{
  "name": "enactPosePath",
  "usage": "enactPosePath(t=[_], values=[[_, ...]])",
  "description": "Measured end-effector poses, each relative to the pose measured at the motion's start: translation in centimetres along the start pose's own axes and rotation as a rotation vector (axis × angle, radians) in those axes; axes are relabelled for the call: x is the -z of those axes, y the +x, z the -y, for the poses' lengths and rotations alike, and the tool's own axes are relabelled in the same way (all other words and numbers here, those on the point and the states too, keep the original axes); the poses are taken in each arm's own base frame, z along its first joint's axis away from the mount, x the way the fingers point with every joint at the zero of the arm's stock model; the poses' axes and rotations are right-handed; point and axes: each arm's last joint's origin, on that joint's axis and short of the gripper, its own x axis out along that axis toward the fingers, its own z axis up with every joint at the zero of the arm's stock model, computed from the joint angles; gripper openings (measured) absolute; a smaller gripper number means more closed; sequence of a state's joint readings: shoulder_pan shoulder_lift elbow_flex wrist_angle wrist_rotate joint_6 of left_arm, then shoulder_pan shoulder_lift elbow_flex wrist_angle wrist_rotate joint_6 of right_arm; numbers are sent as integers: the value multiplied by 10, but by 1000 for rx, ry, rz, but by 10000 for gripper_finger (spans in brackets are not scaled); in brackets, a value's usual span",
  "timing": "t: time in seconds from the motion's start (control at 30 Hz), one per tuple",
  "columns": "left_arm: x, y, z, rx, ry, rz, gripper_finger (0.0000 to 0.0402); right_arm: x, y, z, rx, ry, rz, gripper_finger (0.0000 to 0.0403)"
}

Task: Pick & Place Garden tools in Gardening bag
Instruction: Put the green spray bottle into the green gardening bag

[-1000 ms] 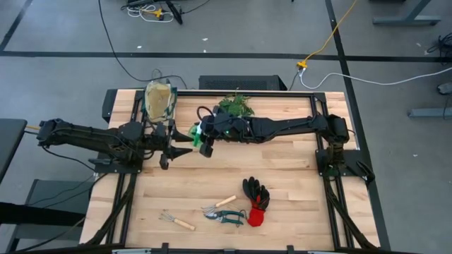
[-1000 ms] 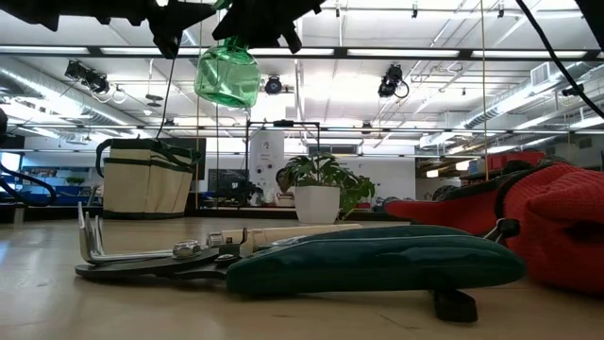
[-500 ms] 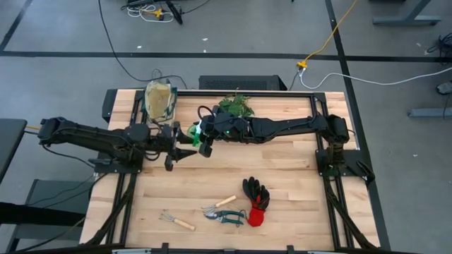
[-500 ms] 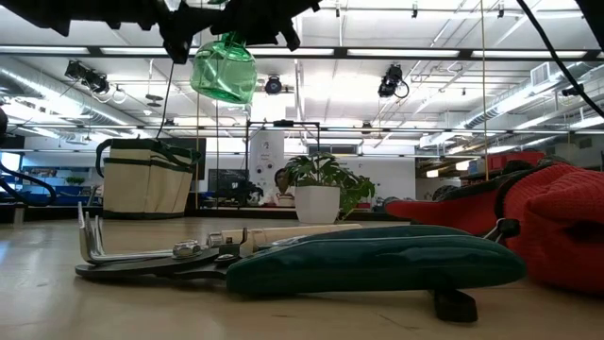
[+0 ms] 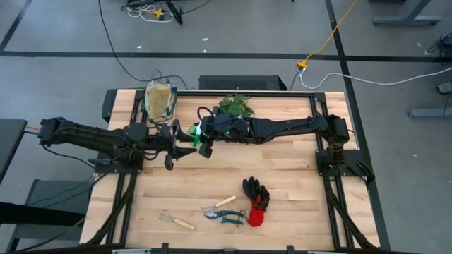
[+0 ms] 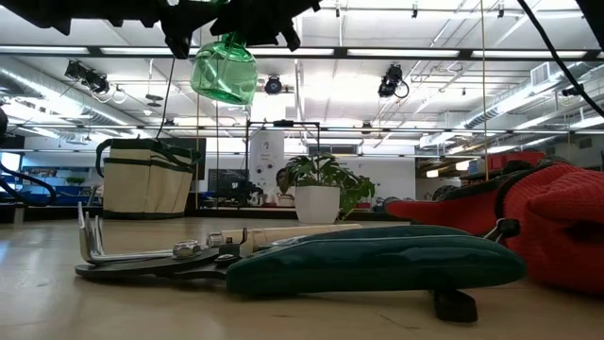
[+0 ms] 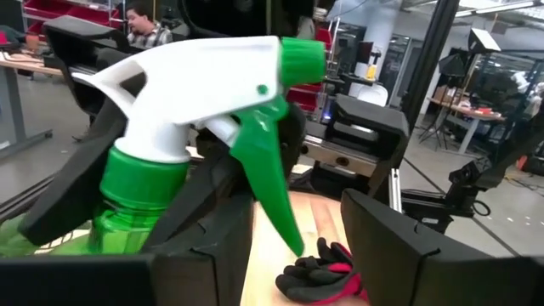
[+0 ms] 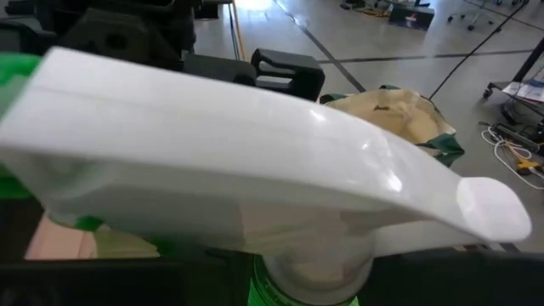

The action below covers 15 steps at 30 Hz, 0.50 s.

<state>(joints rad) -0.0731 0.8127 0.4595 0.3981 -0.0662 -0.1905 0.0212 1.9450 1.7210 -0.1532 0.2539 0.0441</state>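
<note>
From above I see both arms meeting over the far middle of the table (image 5: 282, 176). My right gripper (image 5: 204, 138) holds the green spray bottle (image 5: 196, 132) in the air, its fingers closed on the bottle's neck. In the right wrist view the white trigger head (image 8: 255, 170) fills the picture just ahead of that gripper. From table height the bottle's green body (image 6: 224, 69) hangs well above the wood, below the dark grippers.

My left gripper (image 5: 176, 144) is just beside the bottle, on the side away from the right gripper. In the left wrist view its fingers (image 7: 399, 246) stand about half open, with the bottle (image 7: 204, 144) in front of them; I cannot tell whether they touch it.

The gardening bag (image 5: 160, 101) stands beyond the left gripper at the table's far edge, mouth open. The potted plant (image 5: 236, 106) stands beyond the right gripper.

Well toward the near edge from both grippers lie the black-and-red gloves (image 5: 256, 199), the pruning shears (image 5: 226, 214), and the small hand rake (image 5: 176, 221).
</note>
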Motion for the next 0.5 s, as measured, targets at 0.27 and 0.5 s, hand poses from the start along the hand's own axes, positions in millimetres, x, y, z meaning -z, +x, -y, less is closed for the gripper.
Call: enactPosePath(t=[0.27,0.5], values=[[2,1,0,-3,4,-15,139,0,0,0,0,0,2,137],[2,1,0,-8,10,-16,61,0,0,0,0,-10,4,137]])
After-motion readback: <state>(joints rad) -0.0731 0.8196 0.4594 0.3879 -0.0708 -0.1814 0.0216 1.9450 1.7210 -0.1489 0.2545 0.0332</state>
